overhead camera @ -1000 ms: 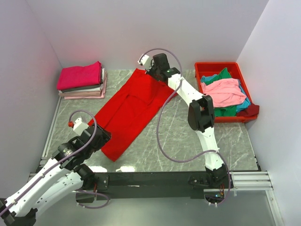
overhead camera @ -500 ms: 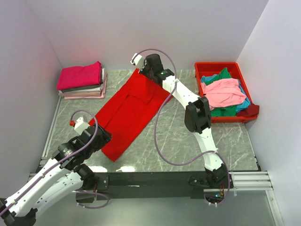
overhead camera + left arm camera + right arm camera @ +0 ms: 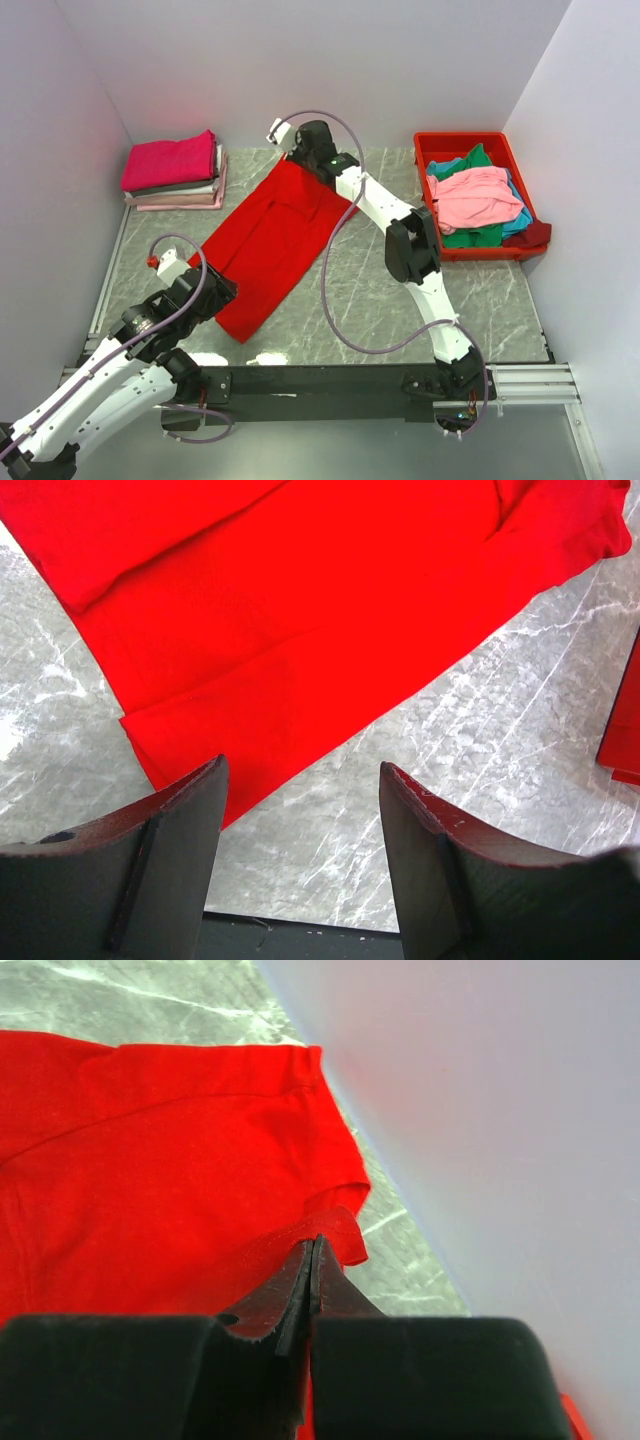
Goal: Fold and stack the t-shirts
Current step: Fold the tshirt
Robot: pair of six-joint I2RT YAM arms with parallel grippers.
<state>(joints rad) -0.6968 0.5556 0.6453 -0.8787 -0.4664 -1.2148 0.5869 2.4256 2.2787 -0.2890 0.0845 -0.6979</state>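
A large bright red t-shirt [image 3: 275,235] lies half folded, slanting across the marble table from near left to far middle. My right gripper [image 3: 300,150] is at its far end near the back wall, shut on the shirt's edge; the right wrist view shows the jaws pinched on a red hem [image 3: 330,1230]. My left gripper [image 3: 205,295] is open and empty well above the shirt's near corner [image 3: 180,745]. A stack of folded t-shirts [image 3: 175,172], magenta on top, sits at the far left.
A red plastic bin [image 3: 430,150] at the far right holds a heap of pink, green and teal shirts [image 3: 478,195]. Grey walls close the back and sides. The right arm stretches across the table's middle.
My right gripper has moved left along the back wall, pulling the red shirt's far edge with it. The left arm has not moved.
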